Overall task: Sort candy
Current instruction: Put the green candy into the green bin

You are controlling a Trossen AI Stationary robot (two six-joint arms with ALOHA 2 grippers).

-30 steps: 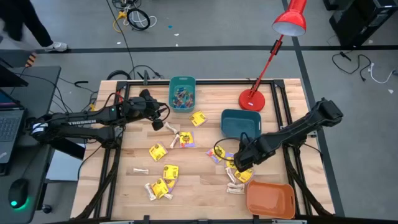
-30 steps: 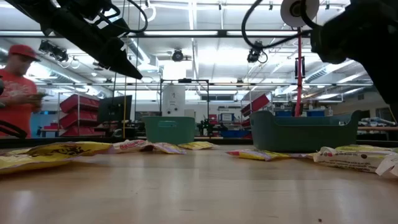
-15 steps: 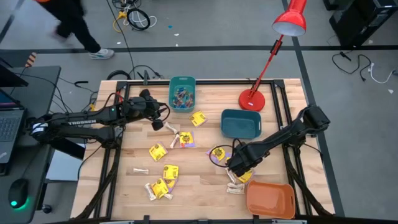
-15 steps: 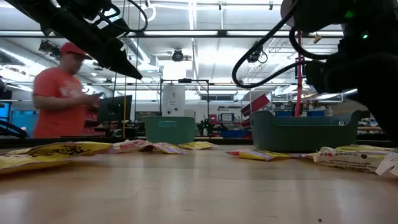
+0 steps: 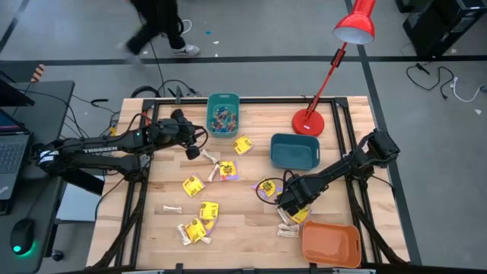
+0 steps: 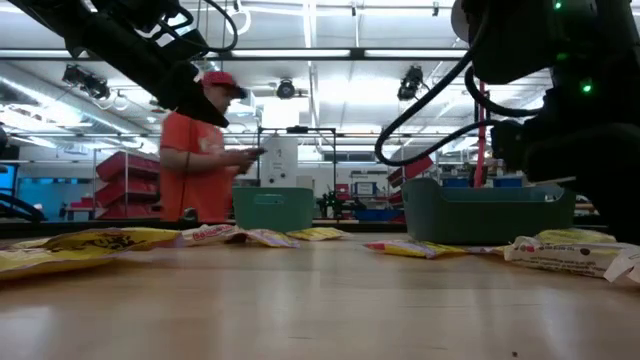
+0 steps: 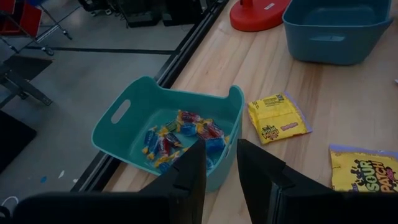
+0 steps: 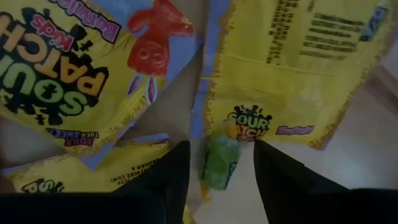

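- Candy (image 5: 199,215) lies scattered over the middle of the counter (image 5: 247,221) in the high view: yellow packets left of centre, more at lower right beside the orange bin (image 5: 332,243), pale stick pieces among them.
- We have our right gripper (image 5: 288,200) lower and further left than a second ago, now down over the lower-right cluster; its jaws stand apart, straddling a small green piece (image 8: 219,162) that lies on a yellow packet (image 8: 292,68).
- That drop suggests we are committing to this pick; nothing is clamped yet, so the closing is probably next.
- Our left gripper (image 5: 192,151) has not moved, hanging at upper left of the counter beside the teal bin (image 7: 163,107), which already holds blue and red pieces; its jaws are slightly apart and empty.
- The dark blue bin (image 5: 294,150) looks empty.
- A person (image 6: 198,150) in the room behind has walked toward the picture's centre, clear of the counter.
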